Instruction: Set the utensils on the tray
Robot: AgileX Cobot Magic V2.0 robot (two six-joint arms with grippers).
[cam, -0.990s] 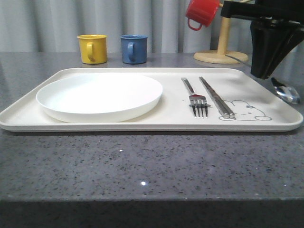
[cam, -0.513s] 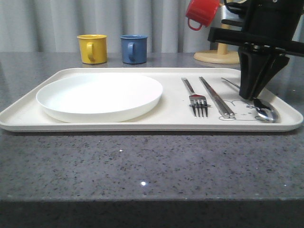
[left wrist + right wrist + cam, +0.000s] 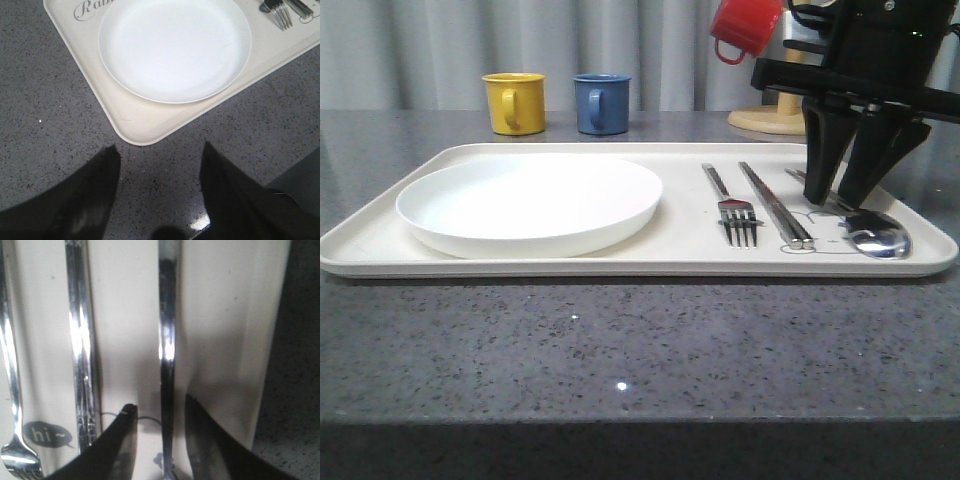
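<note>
- A dark grey speckled stone countertop filled the foreground and ran back to the far wall.
- Small bright glints of overhead light sat on the countertop's near part.
- Behind the countertop hung a pale grey-white curtain in vertical folds, covering the whole back wall.
- A yellow mug stood at the countertop's far edge, in front of the curtain.
- A blue mug stood just right of the yellow mug, apart from it.
- Well right of the blue mug stood a light wooden mug stand with a round base.
- A red mug hung tilted from the stand's upper part.
</note>
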